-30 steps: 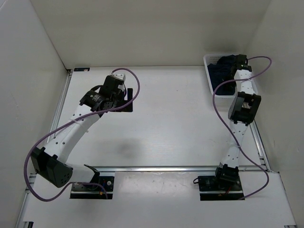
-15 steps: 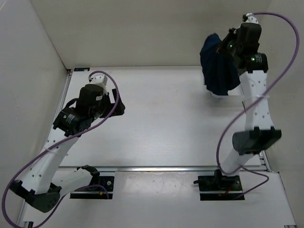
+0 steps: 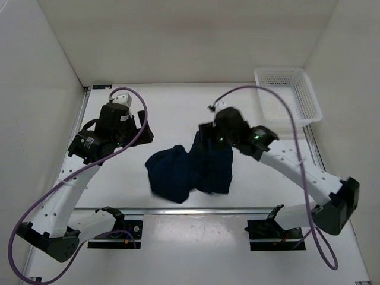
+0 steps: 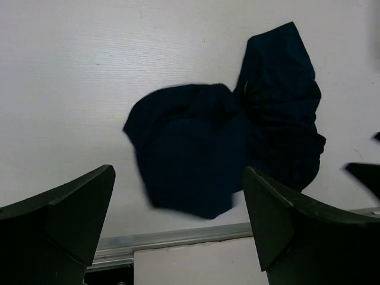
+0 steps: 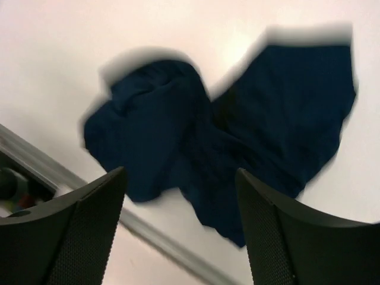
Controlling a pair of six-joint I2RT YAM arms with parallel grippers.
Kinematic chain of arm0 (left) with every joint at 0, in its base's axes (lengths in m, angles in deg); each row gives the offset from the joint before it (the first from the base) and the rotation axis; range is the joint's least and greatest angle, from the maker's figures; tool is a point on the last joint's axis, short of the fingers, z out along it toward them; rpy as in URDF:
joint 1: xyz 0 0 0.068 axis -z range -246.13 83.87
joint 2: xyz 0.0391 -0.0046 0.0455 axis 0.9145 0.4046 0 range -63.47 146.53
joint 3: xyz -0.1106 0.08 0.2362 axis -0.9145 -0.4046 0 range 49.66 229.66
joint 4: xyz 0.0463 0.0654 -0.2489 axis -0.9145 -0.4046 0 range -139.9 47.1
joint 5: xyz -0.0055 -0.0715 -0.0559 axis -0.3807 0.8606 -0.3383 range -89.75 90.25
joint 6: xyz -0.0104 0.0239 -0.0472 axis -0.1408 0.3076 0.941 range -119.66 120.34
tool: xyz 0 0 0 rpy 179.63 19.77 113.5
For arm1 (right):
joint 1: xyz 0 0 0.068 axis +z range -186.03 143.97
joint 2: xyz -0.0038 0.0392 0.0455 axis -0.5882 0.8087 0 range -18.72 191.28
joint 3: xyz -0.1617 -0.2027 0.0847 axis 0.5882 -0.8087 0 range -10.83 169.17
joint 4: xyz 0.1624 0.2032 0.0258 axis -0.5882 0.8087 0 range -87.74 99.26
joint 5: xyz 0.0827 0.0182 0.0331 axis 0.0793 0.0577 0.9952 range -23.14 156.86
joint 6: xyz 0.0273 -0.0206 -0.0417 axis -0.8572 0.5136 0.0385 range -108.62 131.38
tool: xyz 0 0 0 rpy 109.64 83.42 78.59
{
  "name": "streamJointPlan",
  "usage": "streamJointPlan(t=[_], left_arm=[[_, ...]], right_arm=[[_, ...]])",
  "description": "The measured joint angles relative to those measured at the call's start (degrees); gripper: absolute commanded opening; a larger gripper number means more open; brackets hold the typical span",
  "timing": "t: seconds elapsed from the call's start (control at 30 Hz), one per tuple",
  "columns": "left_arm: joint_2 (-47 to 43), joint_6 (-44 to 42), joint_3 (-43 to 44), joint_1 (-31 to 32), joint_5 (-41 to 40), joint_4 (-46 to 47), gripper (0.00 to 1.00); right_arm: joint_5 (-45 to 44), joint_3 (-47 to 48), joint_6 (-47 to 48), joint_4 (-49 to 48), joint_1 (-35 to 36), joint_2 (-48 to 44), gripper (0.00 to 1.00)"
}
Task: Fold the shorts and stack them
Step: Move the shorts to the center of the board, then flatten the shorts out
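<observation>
Shorts (image 3: 189,169) moved from basket (image 3: 289,98) to white table (image 3: 178,113) | crumpled | white walls (image 3: 178,41)

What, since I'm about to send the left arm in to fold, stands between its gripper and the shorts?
Nothing visible. Only bare table lies between the open left gripper and the crumpled navy shorts. The right gripper, also open, is above the shorts' far side, not on that path.

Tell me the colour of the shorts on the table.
Plain dark navy shorts, clearest in left wrist view.
</observation>
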Motion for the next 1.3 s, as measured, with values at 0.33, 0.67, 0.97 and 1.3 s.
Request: streamJointPlan(t=[0.33, 0.67, 0.97, 1.3], left_arm=[[-0.3, 3.3, -6.6, -0.3, 3.8, 2.2, 0.55], [1.7, 11.0, -27.1, -0.3, 8.6, 7.4, 1.0], [11.1, 13.7, -31.9, -1.4, 11.6, 14.1, 0.96], [23.2, 15.0, -32.1, -5.2, 18.3, 20.9, 0.1]], right_arm=[[-8.7, -13.3, -8.0, 6.9, 1.6, -4.2, 0.08], [0.3, -13.2, -8.3, 5.0, -6.0, 5.7, 0.76], [6.2, -6.0, -11.3, -0.1, 6.1, 21.8, 0.96], [2.4, 1.0, -12.9, 0.2, 6.7, 33.2, 0.0]])
